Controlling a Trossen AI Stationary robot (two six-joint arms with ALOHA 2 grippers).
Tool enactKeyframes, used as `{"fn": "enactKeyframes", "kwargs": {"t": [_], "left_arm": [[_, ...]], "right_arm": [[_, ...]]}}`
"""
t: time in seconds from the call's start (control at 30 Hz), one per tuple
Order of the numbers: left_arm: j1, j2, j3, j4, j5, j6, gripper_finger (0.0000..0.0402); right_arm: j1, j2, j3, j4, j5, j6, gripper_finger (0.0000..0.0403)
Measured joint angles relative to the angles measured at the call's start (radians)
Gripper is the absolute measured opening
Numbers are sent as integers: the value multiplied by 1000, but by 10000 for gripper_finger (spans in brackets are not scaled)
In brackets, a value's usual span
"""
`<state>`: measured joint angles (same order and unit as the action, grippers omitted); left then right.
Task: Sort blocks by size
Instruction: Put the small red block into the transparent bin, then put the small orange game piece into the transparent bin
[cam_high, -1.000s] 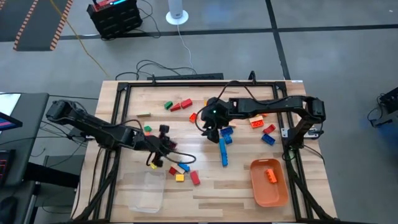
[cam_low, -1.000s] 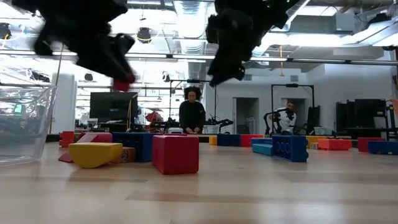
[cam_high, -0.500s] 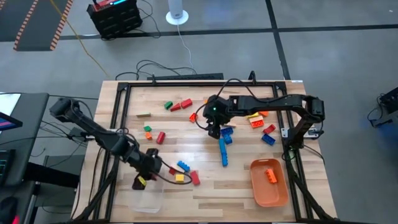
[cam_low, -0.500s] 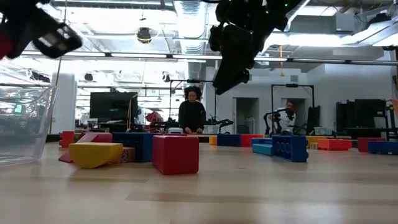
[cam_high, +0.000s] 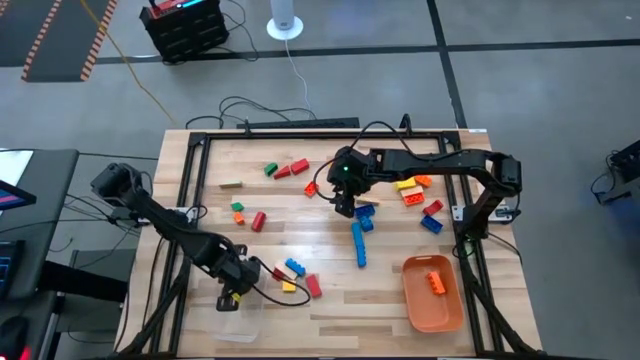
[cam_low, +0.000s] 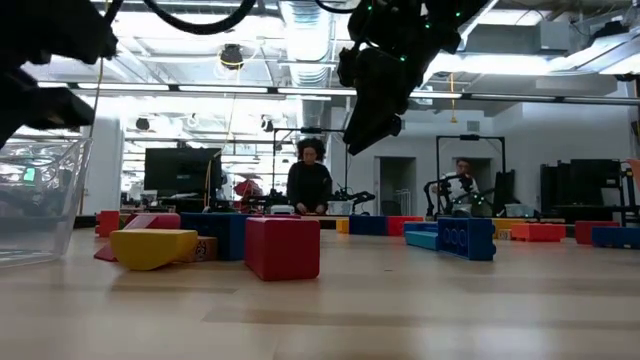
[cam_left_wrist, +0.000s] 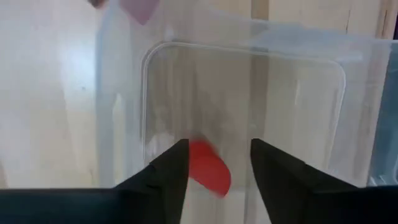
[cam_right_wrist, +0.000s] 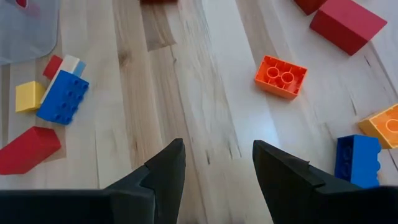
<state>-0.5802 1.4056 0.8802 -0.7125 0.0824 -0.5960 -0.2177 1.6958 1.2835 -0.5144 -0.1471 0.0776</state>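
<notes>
Now my left gripper (cam_left_wrist: 214, 163) has swung over the clear tray (cam_high: 240, 318) and its fingers have just parted — a red block (cam_left_wrist: 208, 174) drops between them. One small piece sorted. My right gripper (cam_right_wrist: 216, 163), fingers apart and empty, hovers mid-table, bare wood below, blocks (cam_high: 360, 245) beside.

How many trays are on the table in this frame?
2. The clear tray sits at the high view's lower left, the orange tray at its lower right, holding one orange block. No other tray shows.
</notes>
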Motion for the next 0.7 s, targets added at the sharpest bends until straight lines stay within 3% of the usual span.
{"fn": "enactKeyframes", "kwargs": {"t": [0.2,0.33,0.47,0.7], "left_arm": [[19,-15,155,-215,11,60,192],[21,-16,242,-420,-210,150,186],[44,-15,228,-578,-439,235,184],[231,-15,86,-537,-365,466,183]], "right_arm": [[27,0,0,-1,0,2,217],[61,8,0,3,17,-17,217],[118,12,-47,72,113,-36,217],[182,3,-143,154,122,-7,217]]}}
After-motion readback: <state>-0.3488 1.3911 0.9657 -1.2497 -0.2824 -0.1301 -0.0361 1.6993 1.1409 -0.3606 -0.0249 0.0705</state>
